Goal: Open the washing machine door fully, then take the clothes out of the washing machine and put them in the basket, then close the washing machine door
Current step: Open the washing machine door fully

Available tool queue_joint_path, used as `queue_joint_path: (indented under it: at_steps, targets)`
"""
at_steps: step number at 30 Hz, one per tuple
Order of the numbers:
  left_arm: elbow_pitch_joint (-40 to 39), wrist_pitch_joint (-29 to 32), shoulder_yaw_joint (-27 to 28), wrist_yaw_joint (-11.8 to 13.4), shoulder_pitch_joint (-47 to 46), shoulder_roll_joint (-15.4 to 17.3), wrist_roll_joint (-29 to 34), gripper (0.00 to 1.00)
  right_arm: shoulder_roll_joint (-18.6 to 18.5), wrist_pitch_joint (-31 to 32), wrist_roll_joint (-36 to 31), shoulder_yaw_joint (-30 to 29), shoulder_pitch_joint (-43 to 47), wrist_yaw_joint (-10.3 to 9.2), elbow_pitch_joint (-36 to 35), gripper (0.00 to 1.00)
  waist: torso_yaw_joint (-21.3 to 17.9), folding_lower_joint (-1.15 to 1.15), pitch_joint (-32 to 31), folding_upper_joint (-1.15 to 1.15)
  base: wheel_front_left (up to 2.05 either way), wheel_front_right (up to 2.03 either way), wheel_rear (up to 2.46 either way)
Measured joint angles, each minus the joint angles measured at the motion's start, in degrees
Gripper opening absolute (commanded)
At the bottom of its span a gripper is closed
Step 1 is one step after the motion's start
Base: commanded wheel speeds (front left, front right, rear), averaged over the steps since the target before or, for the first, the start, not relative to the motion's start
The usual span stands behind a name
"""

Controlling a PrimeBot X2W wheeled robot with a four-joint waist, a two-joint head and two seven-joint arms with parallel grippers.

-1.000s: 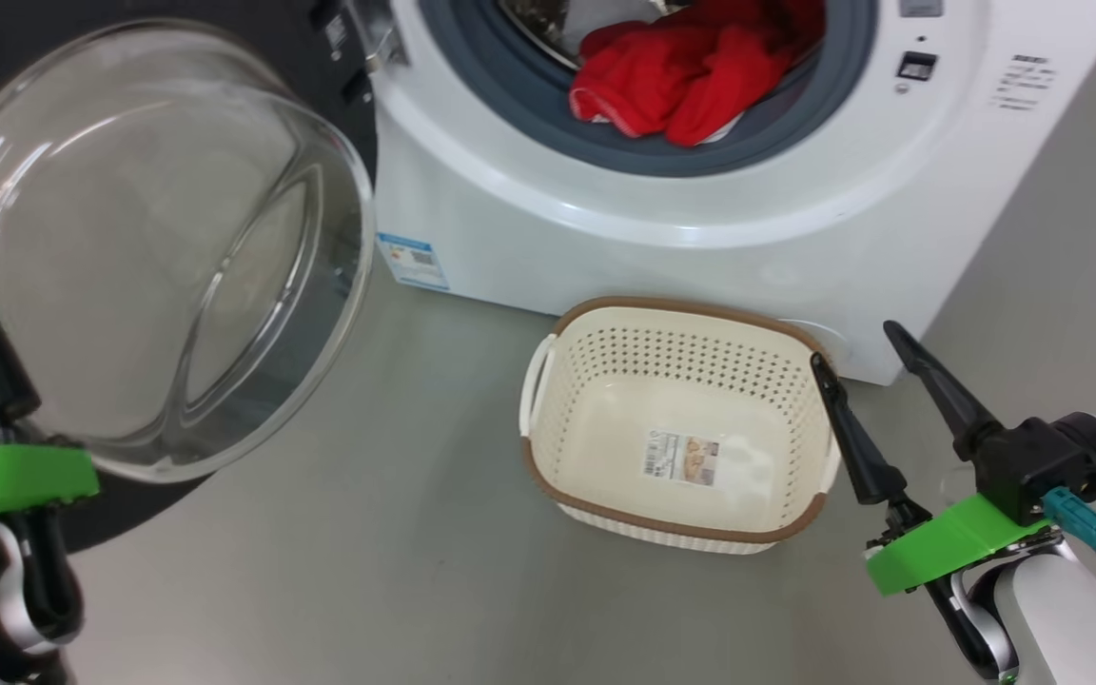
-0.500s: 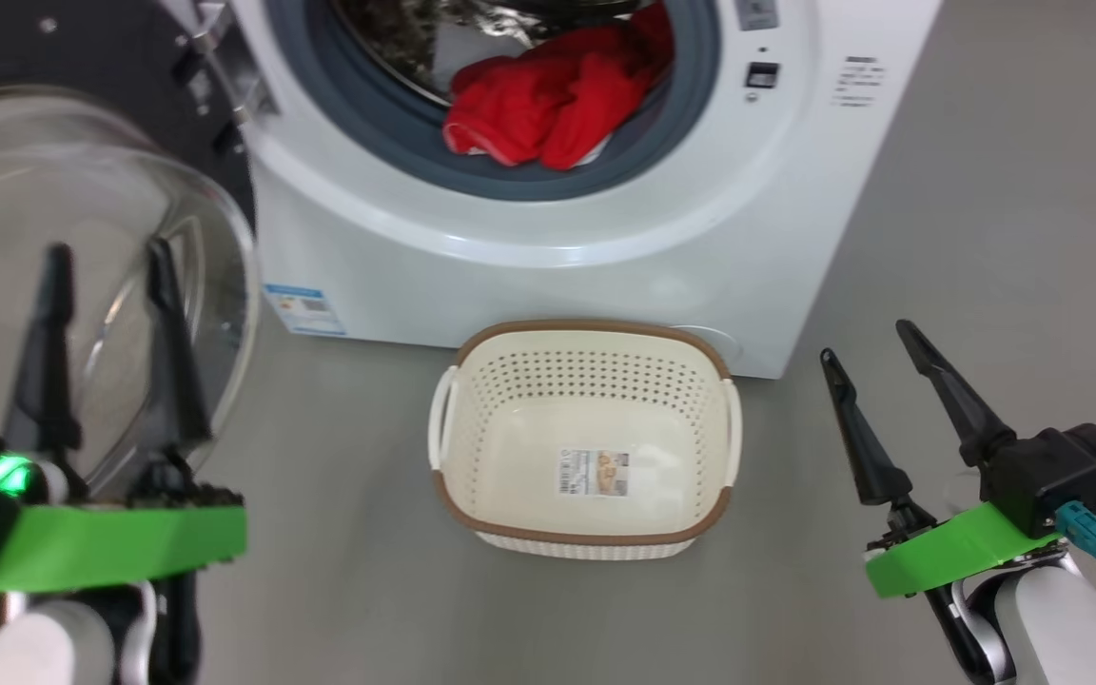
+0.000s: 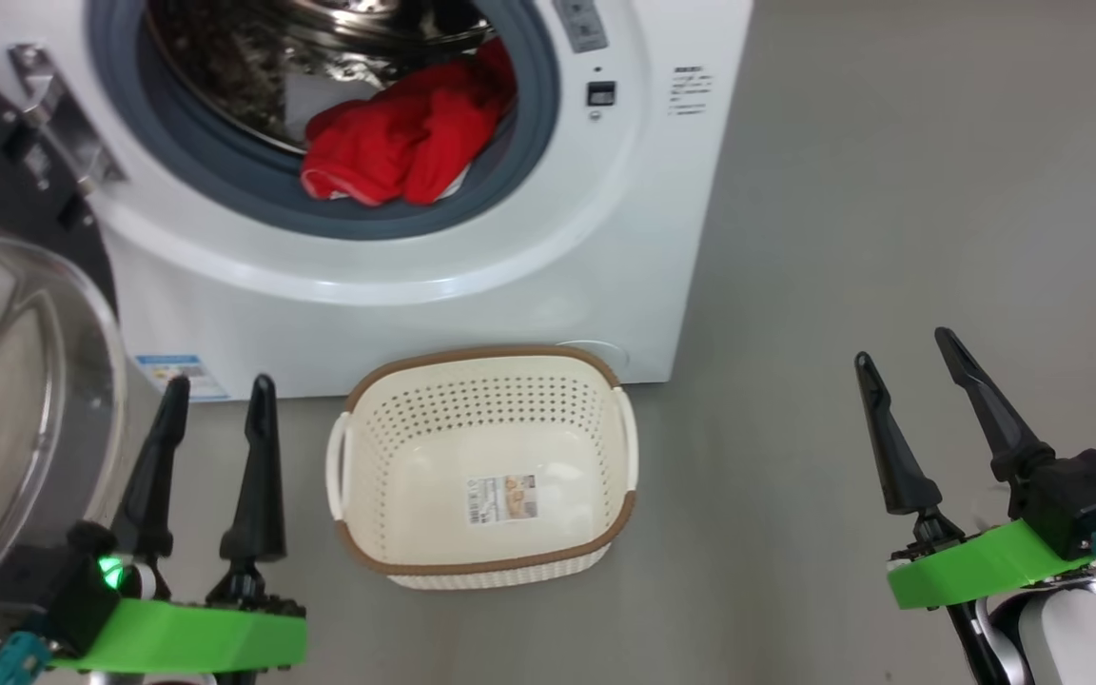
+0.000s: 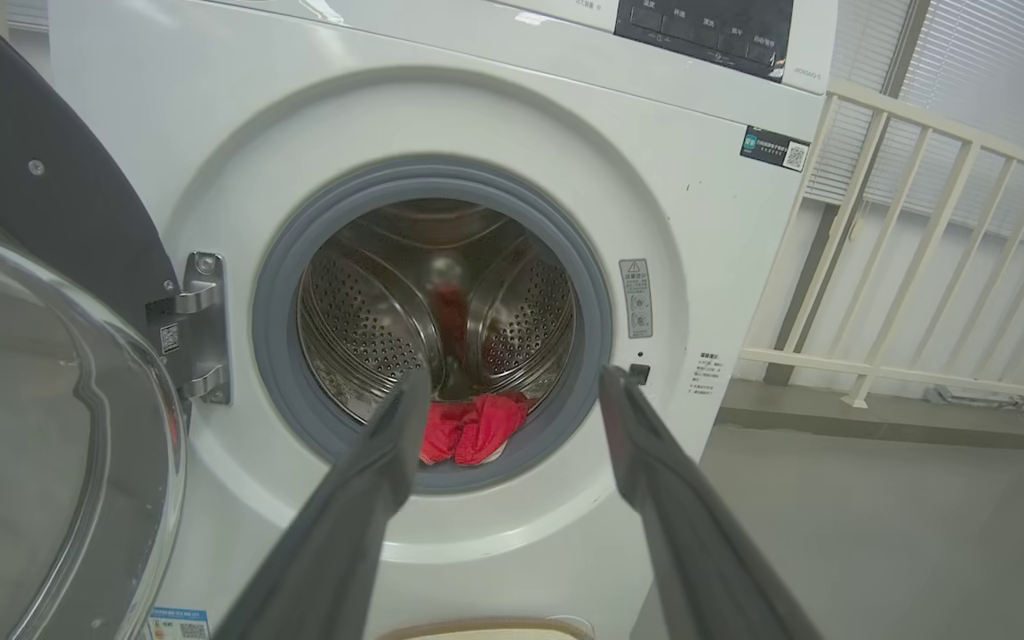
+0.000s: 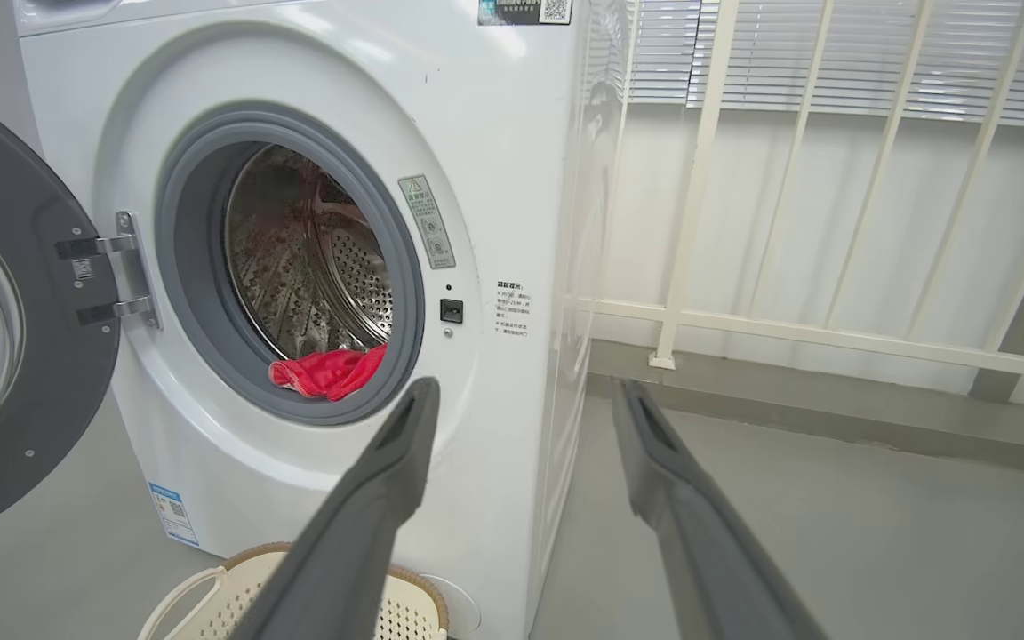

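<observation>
floor (image 3: pixel 890 190): we see smooth grey, from 12 to 5 o'clock in the head view.
railing (image 5: pixel 832 336): white bars, at 3 o'clock in our right wrist view.
blinds (image 5: pixel 921 53): pale slats behind the railing, at 1 o'clock.

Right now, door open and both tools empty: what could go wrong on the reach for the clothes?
1. The washing machine door bulges right beside the open left tool; a swing toward the drum may clip it.
2. The clothes lie across the grey rubber ring; a shallow pinch may catch only a fold and drop them.
3. The basket stands just below; a low arm could shove it aside.
</observation>
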Motion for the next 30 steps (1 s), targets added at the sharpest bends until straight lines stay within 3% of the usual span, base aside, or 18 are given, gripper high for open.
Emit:
queue_joint_path:
  at_steps: [13,23,30]
  targets:
    - [6.6,-1.9,0.8,-0.5,6.3,1.6,2.3,1.0,0.5,0.0,0.6,-1.8,4.1,0.0,-1.8,1.0,-6.5,0.0,-1.7,0.0,0.0,0.0,0.0]
    - [11.9,-2.1,3.1,-3.4,10.9,0.4,2.1,1.0,0.4,0.0,1.6,-2.6,8.7,0.0,-1.7,1.0,-7.2,0.0,-5.3,0.0,0.0,0.0,0.0]
    - [12.8,-2.1,5.6,-3.8,11.9,-1.9,2.5,1.0,0.4,0.0,2.1,-2.6,9.2,0.0,-1.6,1.0,-7.3,0.0,-7.0,0.0,0.0,0.0,0.0]
